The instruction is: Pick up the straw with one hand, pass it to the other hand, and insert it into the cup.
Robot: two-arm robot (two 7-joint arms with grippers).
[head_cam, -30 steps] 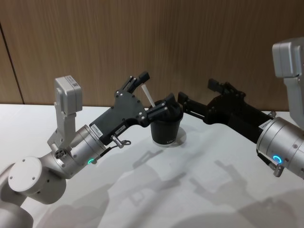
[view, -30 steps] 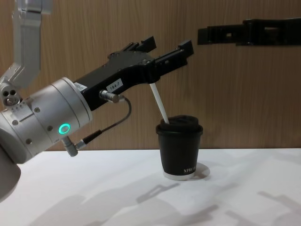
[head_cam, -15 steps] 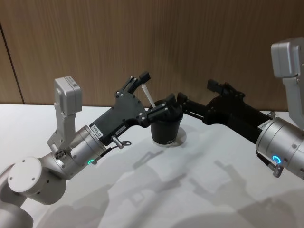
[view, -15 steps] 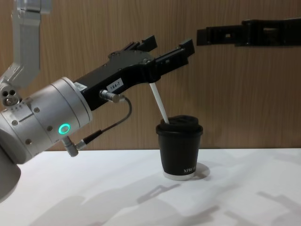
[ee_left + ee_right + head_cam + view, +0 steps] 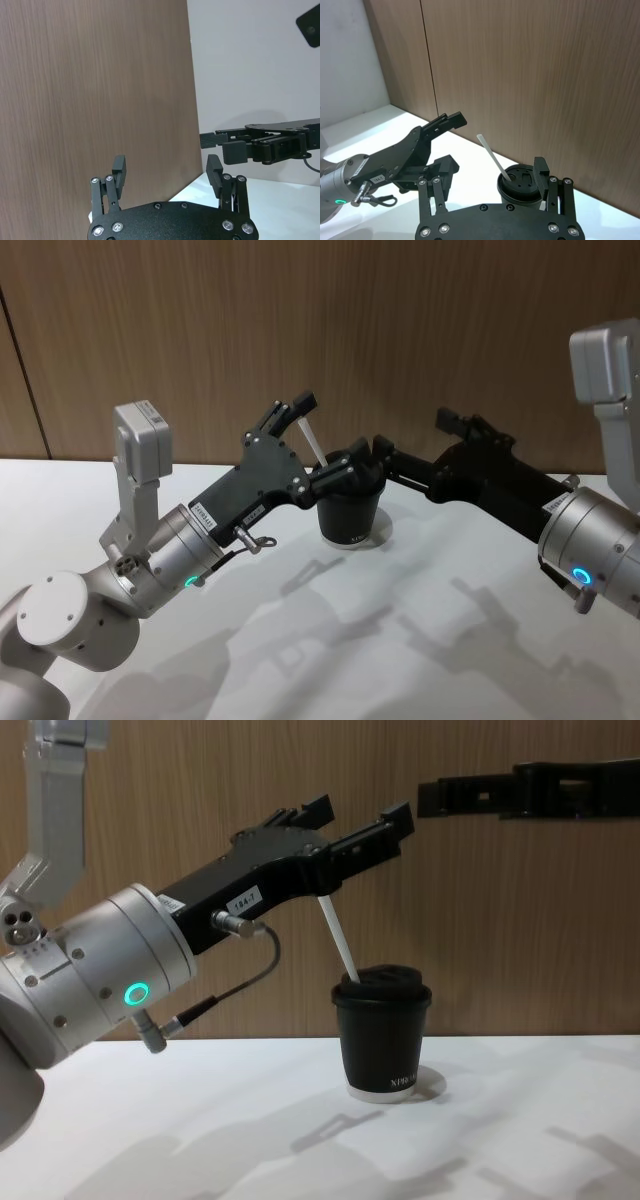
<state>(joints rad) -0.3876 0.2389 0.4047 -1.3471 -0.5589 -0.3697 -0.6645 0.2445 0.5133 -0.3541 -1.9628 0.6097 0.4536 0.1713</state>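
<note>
We are hovering the left gripper [image 5: 355,828], jaws apart, above the cup [image 5: 382,1030] at table centre. The straw [image 5: 338,939] is leaning in the lid hole. Right gripper [image 5: 450,795] open, close by on the right. Risk: retreating fingers may snag the straw and tip the cup.

A white table [image 5: 330,640] carries everything here, running back to a brown wood-panelled wall [image 5: 300,320]. One thing stands directly on it: the cup [image 5: 382,1035], black with a domed black lid, upright toward the far side of the table, close to the wall. Its pale bottom rim sits flat on the white surface, and small white lettering shows low on its side in the chest view. Soft grey shadows fall across the table in front of the cup and to both sides of it.
</note>
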